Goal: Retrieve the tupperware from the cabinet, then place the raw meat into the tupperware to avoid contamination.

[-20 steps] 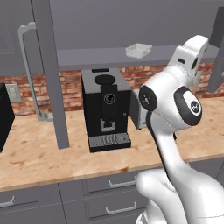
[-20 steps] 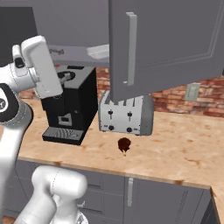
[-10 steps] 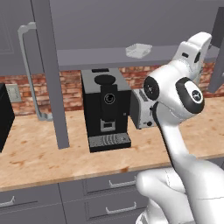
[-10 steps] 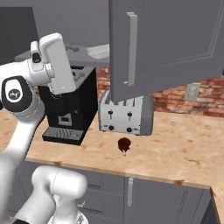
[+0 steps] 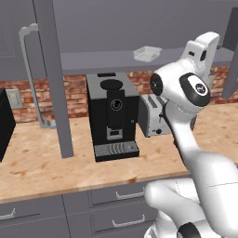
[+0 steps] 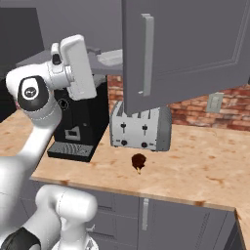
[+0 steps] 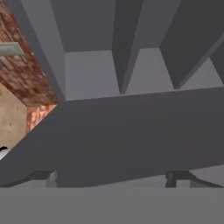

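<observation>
**Arm lifts toward the open cabinet**

Looking left to right, you see the tupperware point(image 5: 147, 53) sitting on the open cabinet point(image 5: 139, 32) shelf, above the coffee machine point(image 5: 113, 116) and toaster point(image 6: 141, 128). Over the last second your arm has swung up, and the hand point(image 5: 204, 49) is now at shelf height, just right of the tupperware. The gripper point(image 7: 111, 177) is spread wide and holds nothing (its tips barely show). The meat point(image 6: 138, 161) lies on the counter point(image 6: 205, 166) before the toaster, so retrieval likely comes next.
</observation>
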Tool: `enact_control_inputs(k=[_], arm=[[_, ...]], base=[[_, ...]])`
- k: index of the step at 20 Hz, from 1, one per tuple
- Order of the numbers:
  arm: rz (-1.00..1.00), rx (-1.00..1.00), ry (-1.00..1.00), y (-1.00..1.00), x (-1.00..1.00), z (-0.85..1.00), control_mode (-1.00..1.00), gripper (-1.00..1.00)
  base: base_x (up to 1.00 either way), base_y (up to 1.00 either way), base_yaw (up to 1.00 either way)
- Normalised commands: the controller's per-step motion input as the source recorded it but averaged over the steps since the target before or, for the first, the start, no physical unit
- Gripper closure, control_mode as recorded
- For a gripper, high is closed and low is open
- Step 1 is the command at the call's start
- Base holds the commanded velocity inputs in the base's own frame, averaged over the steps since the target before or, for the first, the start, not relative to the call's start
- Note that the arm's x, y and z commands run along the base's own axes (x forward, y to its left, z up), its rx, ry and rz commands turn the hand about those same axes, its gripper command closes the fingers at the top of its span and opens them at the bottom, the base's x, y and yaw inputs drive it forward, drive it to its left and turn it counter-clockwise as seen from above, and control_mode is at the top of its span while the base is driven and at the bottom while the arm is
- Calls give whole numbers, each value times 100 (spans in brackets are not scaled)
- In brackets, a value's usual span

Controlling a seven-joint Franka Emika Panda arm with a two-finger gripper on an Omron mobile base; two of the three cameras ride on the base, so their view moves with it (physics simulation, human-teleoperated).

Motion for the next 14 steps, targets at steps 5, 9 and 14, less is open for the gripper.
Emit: enact_control_inputs(k=[5, 9, 14], arm=[[-8, 0, 1, -25, 16, 0, -100, -100], [-9, 0, 0, -35, 7, 0, -100, -100], [-10, 0, 0, -42, 0, 0, -100, -100]], base=[[0, 0, 0], [0, 0, 0], [0, 0, 0]])
